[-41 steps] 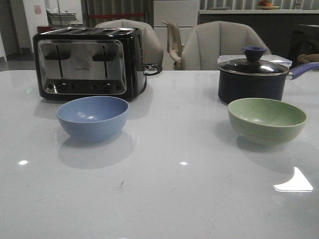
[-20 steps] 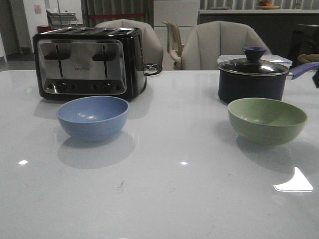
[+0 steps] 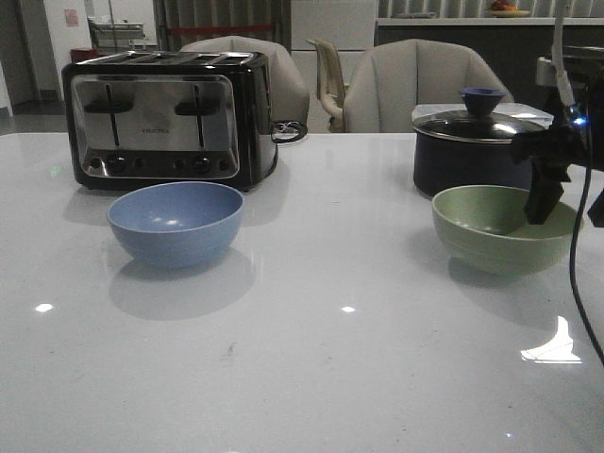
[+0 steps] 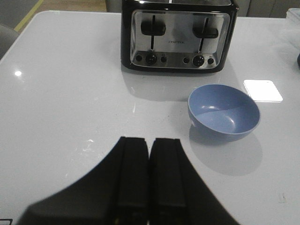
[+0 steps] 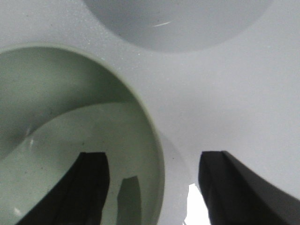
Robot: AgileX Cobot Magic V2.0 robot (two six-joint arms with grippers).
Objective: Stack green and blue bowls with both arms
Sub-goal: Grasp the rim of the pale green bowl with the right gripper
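The pale green bowl (image 3: 505, 227) sits on the white table at the right, in front of the saucepan. The blue bowl (image 3: 176, 223) sits at the left in front of the toaster; it also shows in the left wrist view (image 4: 224, 110). My right gripper (image 3: 566, 203) hangs open over the green bowl's right rim. In the right wrist view the gripper (image 5: 154, 187) straddles the rim of the green bowl (image 5: 65, 122), one finger inside, one outside. My left gripper (image 4: 149, 178) is shut and empty, some way short of the blue bowl; it is out of the front view.
A black and chrome toaster (image 3: 165, 118) stands at the back left. A dark navy saucepan with a lid (image 3: 477, 146) stands just behind the green bowl. A thin black cable (image 3: 578, 274) hangs from the right arm. Chairs stand beyond the table's far edge.
My right arm has come into the front view from the right and now hangs over the green bowl's right rim. Both bowls have not moved.
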